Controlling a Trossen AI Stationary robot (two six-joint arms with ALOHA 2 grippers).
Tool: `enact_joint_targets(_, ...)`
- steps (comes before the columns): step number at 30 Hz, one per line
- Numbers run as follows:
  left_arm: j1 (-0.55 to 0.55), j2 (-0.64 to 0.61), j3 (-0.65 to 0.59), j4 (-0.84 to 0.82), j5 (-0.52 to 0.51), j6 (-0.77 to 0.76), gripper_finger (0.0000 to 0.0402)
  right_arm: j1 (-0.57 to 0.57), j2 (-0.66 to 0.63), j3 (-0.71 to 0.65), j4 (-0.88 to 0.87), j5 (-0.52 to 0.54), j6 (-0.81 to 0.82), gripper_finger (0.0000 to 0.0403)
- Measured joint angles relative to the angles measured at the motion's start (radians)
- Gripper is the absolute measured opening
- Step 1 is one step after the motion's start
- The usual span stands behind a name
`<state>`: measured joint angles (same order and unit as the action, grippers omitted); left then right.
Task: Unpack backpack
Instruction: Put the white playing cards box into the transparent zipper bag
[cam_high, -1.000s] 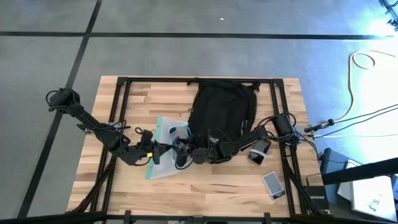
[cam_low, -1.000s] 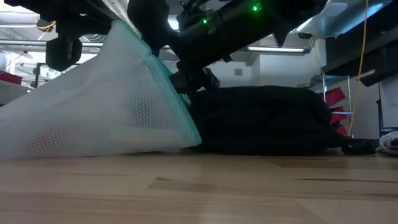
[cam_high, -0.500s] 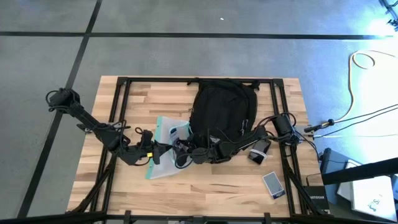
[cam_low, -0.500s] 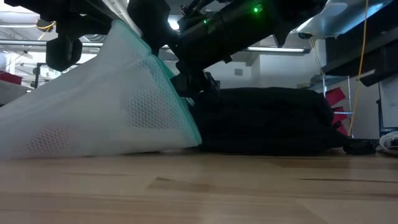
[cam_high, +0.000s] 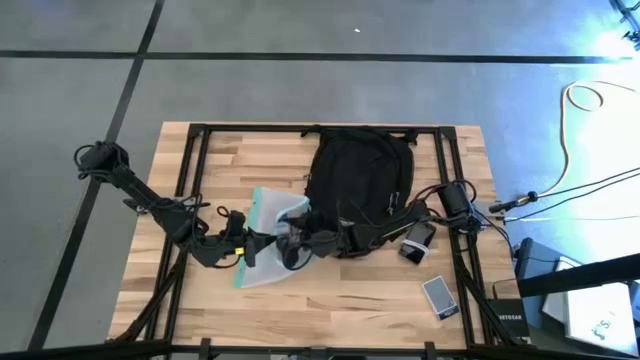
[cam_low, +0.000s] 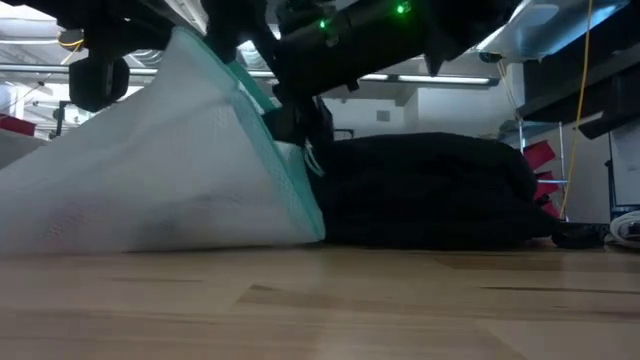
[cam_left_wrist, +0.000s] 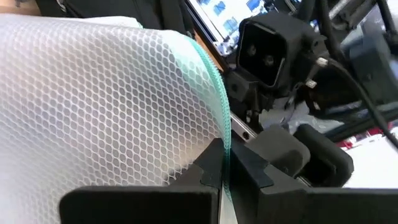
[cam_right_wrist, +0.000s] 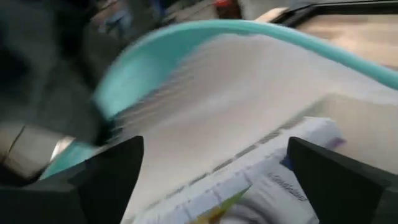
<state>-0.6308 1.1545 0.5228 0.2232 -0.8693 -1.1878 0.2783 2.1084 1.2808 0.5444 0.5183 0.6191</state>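
Mesh pouch (cam_high: 268, 243) is being pinched at its teal edge by the left gripper (cam_high: 243, 246); the right gripper (cam_high: 296, 243), spread wide, is facing it, with the backpack (cam_high: 358, 185) lying behind toward the table's (cam_high: 200, 310) far edge.

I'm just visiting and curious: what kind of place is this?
Probably a lab or workshop. A wooden table stands on a bare grey floor, cables run beside it, and ceiling lights show behind.

light: even overhead, ceiling strips glare in low view | shadows: soft | blur: right wrist view smeared, low-view foreground soft
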Motion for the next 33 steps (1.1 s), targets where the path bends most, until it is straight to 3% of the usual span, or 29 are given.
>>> enact_joint_targets(6,0.002,0.0,0.0,-0.006,-0.002,0.0,0.0001,0.003,-0.059,0.001,-0.191,-0.171,-0.092,0.0328)
enact_joint_targets(11,0.002,0.0,0.0,-0.006,-0.008,0.001,0.0001,0.013,-0.063,0.001,-0.351,-0.234,-0.124,0.0282)
enact_joint_targets(21,0.003,0.0,0.0,-0.006,-0.008,0.0,0.0001,0.057,-0.076,0.001,-0.414,-0.147,-0.288,0.0138)
enact_joint_targets(24,0.003,0.0,0.0,-0.006,-0.009,0.001,0.0001,0.079,-0.12,0.001,-0.464,-0.176,-0.29,0.0091)
enact_joint_targets(29,0.003,0.0,0.0,-0.01,-0.01,0.0,0.0001,0.145,-0.272,0.002,-0.737,-0.156,-0.223,0.0037)
enact_joint_targets(33,0.003,0.0,0.0,-0.012,-0.01,-0.001,0.0001,0.207,-0.385,0.002,-1.014,-0.075,-0.043,0.0031)
